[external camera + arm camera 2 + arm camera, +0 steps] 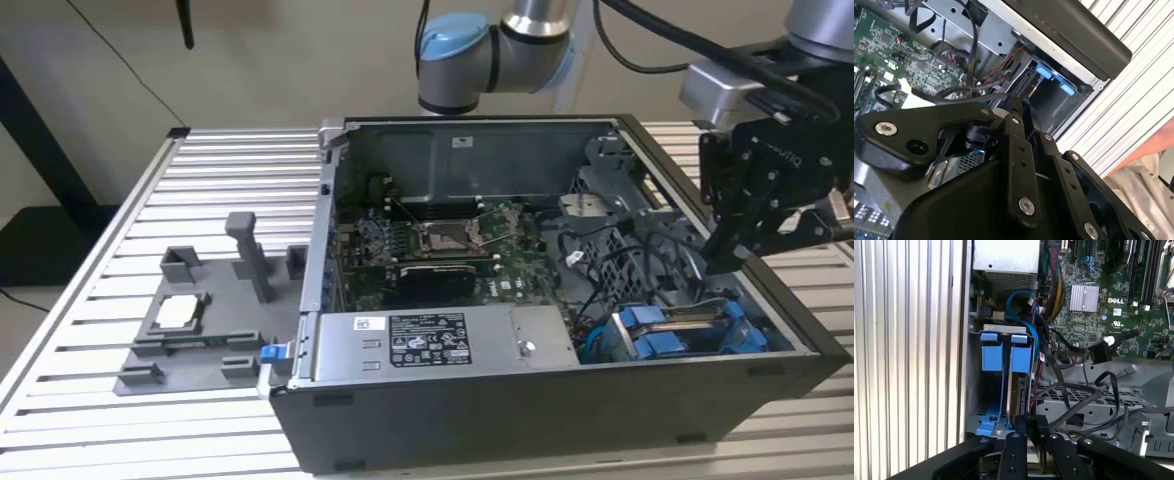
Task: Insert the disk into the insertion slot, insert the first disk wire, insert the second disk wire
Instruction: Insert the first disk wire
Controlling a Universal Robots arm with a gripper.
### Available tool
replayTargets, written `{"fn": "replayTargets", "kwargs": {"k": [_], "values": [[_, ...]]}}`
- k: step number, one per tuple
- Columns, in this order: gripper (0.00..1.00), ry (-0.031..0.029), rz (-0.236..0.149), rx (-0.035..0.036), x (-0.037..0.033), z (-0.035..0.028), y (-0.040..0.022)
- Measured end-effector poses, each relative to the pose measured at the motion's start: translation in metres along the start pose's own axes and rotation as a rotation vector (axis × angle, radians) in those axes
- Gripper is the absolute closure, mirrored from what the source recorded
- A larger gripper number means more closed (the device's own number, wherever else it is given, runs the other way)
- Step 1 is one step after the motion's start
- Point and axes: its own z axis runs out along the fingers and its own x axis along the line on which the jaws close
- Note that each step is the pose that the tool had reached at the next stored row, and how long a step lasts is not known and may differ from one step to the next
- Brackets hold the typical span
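The disk (1018,390) stands edge-on inside the insertion slot (1004,330), a grey metal cage with blue fittings (992,357). In the exterior view the cage (681,330) is at the open case's near corner on that view's right, with the disk's edge (687,318) between the blue tabs. My gripper (718,262) hangs just above the cage, shut, with its tips close to the disk's end in both wrist views (1030,421) (1019,102). Loose black wires lie beside the cage, one ending in a black connector (1099,352).
A grey labelled power-supply box (427,340) fills the case's near side, with the motherboard (454,240) behind it. A grey fixture tray (187,345) stands on the slatted table (227,170) at the exterior view's left. A blue cable (1024,315) loops above the cage.
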Motion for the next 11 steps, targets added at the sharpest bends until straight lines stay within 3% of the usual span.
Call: {"fn": "replayTargets", "kwargs": {"k": [4,8,11], "values": [[0.8,-0.0031,0.007,-0.0043,0.0,0.0038,-0.0007],[0.8,-0.0159,0.012,-0.0067,0.0,0.0065,-0.0016],[0.8,-0.0218,0.015,-0.0103,0.0003,0.0087,-0.0019]]}}
